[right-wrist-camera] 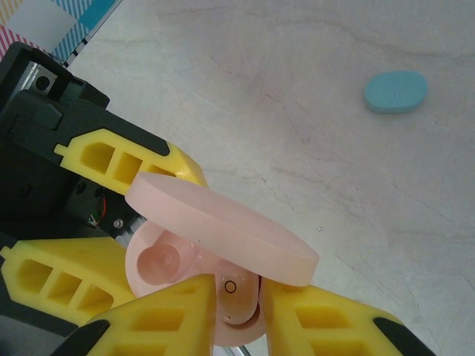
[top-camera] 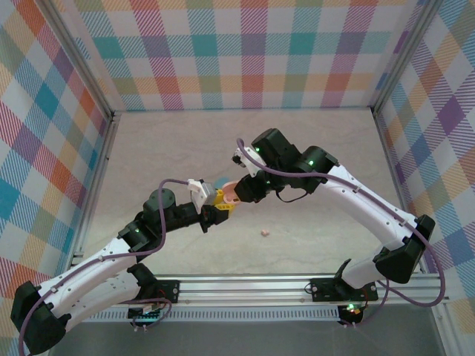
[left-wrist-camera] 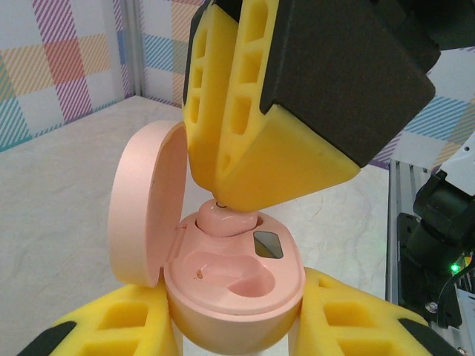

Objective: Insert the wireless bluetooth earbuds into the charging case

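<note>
Pink earbud point(right-wrist-camera: 234, 298), small, rounded: released by right end effector point(right-wrist-camera: 239, 291); left end effector point(left-wrist-camera: 234, 315) clamps pink case point(left-wrist-camera: 223, 278).

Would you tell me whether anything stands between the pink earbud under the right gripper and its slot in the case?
Nothing visible does: the pink earbud, let go by the right gripper, sits in the far slot in the pink case, whose lid stands open.

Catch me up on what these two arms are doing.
The left gripper clamps an open pink charging case between its fingers, with the lid tipped up. The right gripper has opened just over a pink earbud that sits in the case. The other slot is empty. A small pink piece lies loose on the table.
</note>
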Motion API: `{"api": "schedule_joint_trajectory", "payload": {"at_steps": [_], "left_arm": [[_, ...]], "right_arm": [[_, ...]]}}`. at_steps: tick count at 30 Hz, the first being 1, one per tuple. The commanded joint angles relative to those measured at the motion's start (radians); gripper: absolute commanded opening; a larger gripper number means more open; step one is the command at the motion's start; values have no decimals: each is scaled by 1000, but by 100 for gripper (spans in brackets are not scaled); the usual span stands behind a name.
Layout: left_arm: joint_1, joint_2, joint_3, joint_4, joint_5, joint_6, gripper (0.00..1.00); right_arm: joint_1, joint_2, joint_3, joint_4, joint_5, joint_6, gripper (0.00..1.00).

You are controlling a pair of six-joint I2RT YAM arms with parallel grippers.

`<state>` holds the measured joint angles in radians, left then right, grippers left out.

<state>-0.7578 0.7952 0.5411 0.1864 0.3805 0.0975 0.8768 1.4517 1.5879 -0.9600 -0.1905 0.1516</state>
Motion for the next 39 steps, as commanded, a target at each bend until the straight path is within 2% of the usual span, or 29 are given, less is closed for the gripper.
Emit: {"api": "schedule_joint_trajectory", "payload": {"at_steps": [1, 4, 19, 25, 29, 31, 39], "left_arm": [[-8, -10, 10, 46, 7, -8, 22], [-8, -10, 10, 48, 11, -11, 22], [-7, -14, 14, 54, 10, -12, 22], [-6, -13, 17, 53, 10, -8, 22], [-7, -17, 13, 45, 5, -7, 22], [-6, -21, 8, 44, 1, -7, 22], [-7, -38, -6, 35, -16, -8, 22]], "right_arm": [[1, -13, 22, -14, -2, 14, 29], [1, -7, 17, -15, 4, 11, 32], [11, 54, 42, -60, -4, -3, 31], [19, 74, 61, -85, 4, -11, 23], [19, 66, 70, -88, 16, -8, 22], [18, 60, 70, -88, 24, -6, 18], [17, 39, 81, -85, 41, 11, 16]]}}
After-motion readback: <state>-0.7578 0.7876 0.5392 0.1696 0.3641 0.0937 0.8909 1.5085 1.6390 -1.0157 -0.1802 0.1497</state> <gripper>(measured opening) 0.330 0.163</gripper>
